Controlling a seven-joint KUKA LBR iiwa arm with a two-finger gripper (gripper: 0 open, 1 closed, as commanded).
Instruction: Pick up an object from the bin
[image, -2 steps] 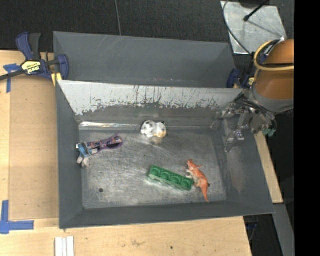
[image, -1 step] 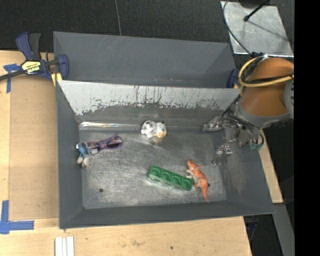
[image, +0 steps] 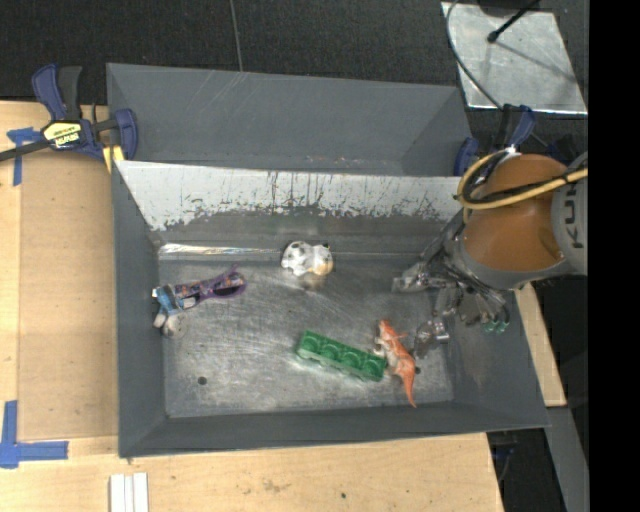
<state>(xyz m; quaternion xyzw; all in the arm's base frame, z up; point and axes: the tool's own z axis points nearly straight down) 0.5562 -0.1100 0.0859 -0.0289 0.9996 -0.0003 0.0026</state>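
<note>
My gripper (image: 423, 308) hangs at the right side of the bin, under the arm's orange cover. Its fingers are spread open and nothing is between them. Just below and left of it lies an orange toy lizard (image: 399, 362), with its head near the lower fingertip and its tail pointing toward the bin's front right corner. A green studded building block (image: 340, 357) lies flat beside the lizard, touching it on its left.
A white and tan crumpled ball (image: 306, 260) rests near the back wall in the middle. A purple and blue toy (image: 196, 294) lies at the left side. The bin's sloped right wall is close behind the gripper.
</note>
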